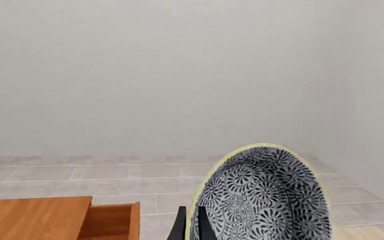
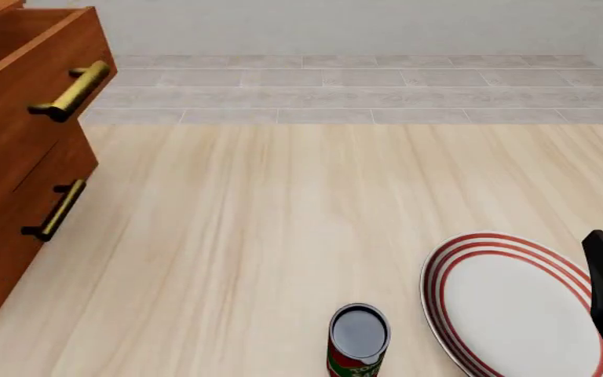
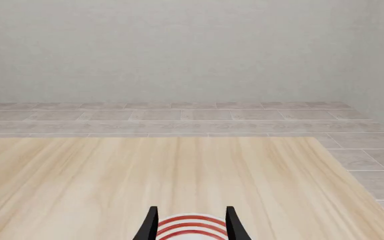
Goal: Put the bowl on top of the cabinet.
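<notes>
High above the cabinet's [image 1: 35, 215] top edge, in my left wrist view, I hold the bowl [image 1: 262, 197] by its rim: my left hand [image 1: 193, 227] is clamped on the pale cream lip, one dark finger inside and one outside, so the bowl hangs tipped on edge with its grey-blue floral inside facing the camera. The front view shows neither the bowl nor this hand, so I judge both are raised out of its frame.

The bowl looks like glazed ceramic: stiff, slick, probably weighty for a rim pinch, and liable to chip if set down hard. A hold on the lip lets it swing, so I would move slowly and level it before lowering it onto the wooden top. It is empty as far as I can see.

An open drawer [image 1: 112, 220] juts from the cabinet below the bowl; what I can see of it is empty, and I must clear it and land on the top panel instead.

On the surface, near its front edge, stands a can [image 2: 358, 339], open-topped and dark inside. At the front right corner lies a red-ringed plate [image 2: 511, 306], bare. My right hand [image 3: 192, 227] hovers over that plate, fingers apart, holding nothing.
</notes>
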`<action>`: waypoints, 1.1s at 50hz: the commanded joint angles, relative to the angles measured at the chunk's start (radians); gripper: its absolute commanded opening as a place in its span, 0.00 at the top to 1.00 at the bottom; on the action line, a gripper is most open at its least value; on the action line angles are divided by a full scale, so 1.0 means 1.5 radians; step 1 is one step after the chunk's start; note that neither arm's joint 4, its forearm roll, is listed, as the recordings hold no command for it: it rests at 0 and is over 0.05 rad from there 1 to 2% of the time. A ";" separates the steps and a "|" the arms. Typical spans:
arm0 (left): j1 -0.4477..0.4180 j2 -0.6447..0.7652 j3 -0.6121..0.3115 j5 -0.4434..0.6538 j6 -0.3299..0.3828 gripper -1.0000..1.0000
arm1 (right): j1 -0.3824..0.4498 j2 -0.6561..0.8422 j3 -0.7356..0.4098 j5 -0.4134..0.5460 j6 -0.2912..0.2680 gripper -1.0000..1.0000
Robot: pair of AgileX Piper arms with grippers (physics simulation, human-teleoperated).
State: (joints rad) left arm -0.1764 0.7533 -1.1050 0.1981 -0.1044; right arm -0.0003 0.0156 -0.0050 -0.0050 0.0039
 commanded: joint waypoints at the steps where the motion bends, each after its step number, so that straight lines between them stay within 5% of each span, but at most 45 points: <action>1: 0.064 -0.010 -0.013 -0.020 0.008 1.00 | 0.000 0.000 0.000 0.000 0.000 0.00; 38: 0.175 0.015 -0.034 -0.049 0.004 1.00 | 0.000 0.000 0.000 0.000 0.000 0.00; 55: 0.255 0.094 -0.048 -0.053 -0.102 1.00 | 0.000 0.000 0.000 0.000 0.000 0.00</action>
State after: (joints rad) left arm 0.1540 0.8491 -1.1639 0.1276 -0.1950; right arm -0.0004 0.0155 -0.0050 -0.0049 0.0040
